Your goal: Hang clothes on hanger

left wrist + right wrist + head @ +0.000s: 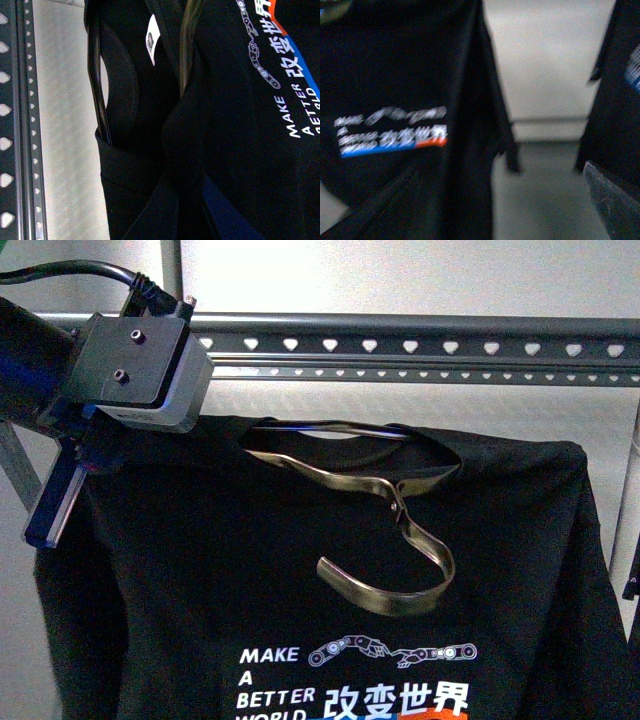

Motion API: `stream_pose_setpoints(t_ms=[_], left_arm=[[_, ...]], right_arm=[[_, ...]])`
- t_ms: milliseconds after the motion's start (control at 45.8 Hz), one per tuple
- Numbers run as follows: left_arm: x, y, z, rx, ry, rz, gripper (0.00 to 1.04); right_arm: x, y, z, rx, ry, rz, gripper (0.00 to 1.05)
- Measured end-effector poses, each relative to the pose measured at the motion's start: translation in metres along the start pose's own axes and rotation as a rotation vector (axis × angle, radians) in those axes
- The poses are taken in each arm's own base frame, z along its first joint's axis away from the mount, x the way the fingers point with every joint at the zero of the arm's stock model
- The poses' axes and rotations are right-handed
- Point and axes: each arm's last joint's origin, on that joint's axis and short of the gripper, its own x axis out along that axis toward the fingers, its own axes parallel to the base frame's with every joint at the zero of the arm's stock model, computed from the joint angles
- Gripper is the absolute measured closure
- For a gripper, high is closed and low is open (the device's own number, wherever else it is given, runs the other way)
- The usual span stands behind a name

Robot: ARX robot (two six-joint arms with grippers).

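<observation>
The black T-shirt (300, 570) hangs spread out in front of me, its white "MAKE A BETTER WORLD" print low in the front view. A brass-coloured hook hanger (400, 540) sits in its neckline, and its hook droops over the chest. The grey rack's top rail (420, 345), with its heart-shaped holes, runs just above and behind the shirt. My left gripper (92, 452) is shut on the shirt's left shoulder and holds it up below the rail. In the left wrist view it (185, 212) pinches a fold of the shirt (240, 150). My right gripper (490, 210) is open, beside the shirt (395, 75).
The rack rail (10, 125) runs along one edge of the left wrist view. Rack posts stand at the back (171, 270) and right (630, 500). Another dark garment (615, 85) hangs beside my right gripper, with pale floor and wall between it and the shirt.
</observation>
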Motion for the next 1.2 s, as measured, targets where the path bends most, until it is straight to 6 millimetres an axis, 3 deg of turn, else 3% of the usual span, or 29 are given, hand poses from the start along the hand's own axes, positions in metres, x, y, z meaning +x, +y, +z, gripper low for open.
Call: stream_pose_setpoints(t_ms=[66, 109, 240, 328, 481, 590, 677, 830, 1114, 1201], left_arm=[[0.000, 0.000, 0.000, 0.000, 0.001, -0.001, 1.00], [0.000, 0.000, 0.000, 0.001, -0.001, 0.000, 1.00], [0.000, 0.000, 0.000, 0.001, 0.002, -0.001, 1.00], [0.000, 0.000, 0.000, 0.001, 0.002, -0.001, 1.00], [-0.001, 0.000, 0.000, 0.003, 0.002, 0.000, 1.00], [0.000, 0.000, 0.000, 0.002, 0.001, 0.000, 1.00], [-0.001, 0.000, 0.000, 0.003, 0.002, 0.001, 1.00], [-0.001, 0.000, 0.000, 0.003, 0.002, 0.001, 1.00], [-0.001, 0.000, 0.000, 0.004, 0.002, 0.001, 1.00], [-0.001, 0.000, 0.000, 0.004, 0.002, 0.001, 1.00]], right_arm=[[0.009, -0.003, 0.017, 0.113, 0.052, 0.017, 0.07], [0.022, -0.005, 0.042, 0.088, 0.009, -0.009, 0.07], [0.063, 0.001, 0.099, -0.159, -0.084, 0.049, 0.07], [0.091, 0.012, 0.118, -0.423, -0.140, 0.135, 0.07], [0.124, 0.032, 0.106, -0.968, -0.134, 0.427, 0.07], [0.140, 0.040, 0.095, -1.273, -0.111, 0.510, 0.07], [0.153, 0.049, 0.103, -1.457, -0.160, 0.518, 0.07], [0.174, 0.065, 0.128, -1.585, -0.237, 0.490, 0.07], [0.235, 0.064, 0.117, -1.534, -0.083, 0.456, 0.08], [0.245, 0.064, 0.120, -1.498, -0.110, 0.419, 0.22]])
